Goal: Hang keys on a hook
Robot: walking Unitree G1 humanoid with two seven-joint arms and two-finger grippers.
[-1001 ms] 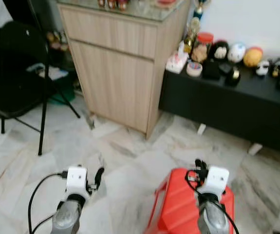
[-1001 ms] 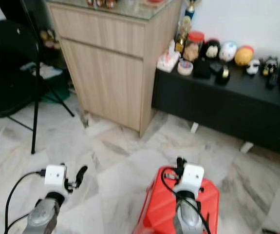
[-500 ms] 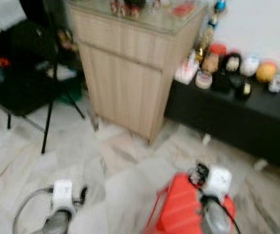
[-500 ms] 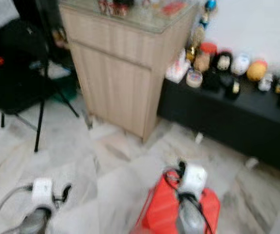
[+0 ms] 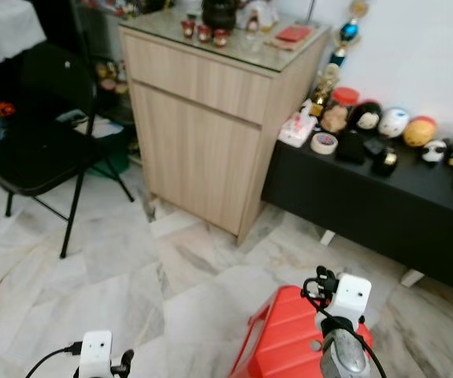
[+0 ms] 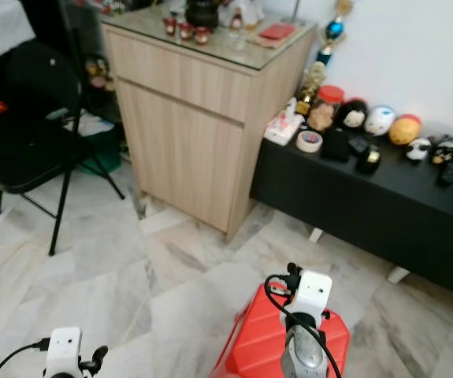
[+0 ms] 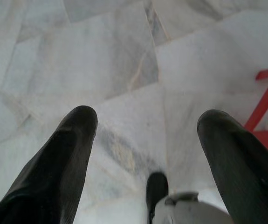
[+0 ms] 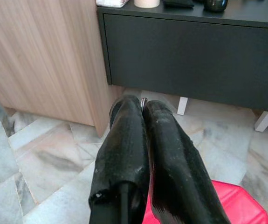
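The right pincer (image 8: 142, 109) is pressed shut, a sliver of metal, likely the keys (image 8: 143, 101), at its tips. Keep that pinch firm while seeking a hook. The left pincer (image 7: 145, 128), spread wide and empty, faces marble floor (image 7: 124, 56); the eye view adds the wooden cabinet (image 5: 210, 134).

Head views look down on marble floor (image 5: 131, 276) and cabinet (image 5: 210, 134) — both wrist views share that floor, nearer.
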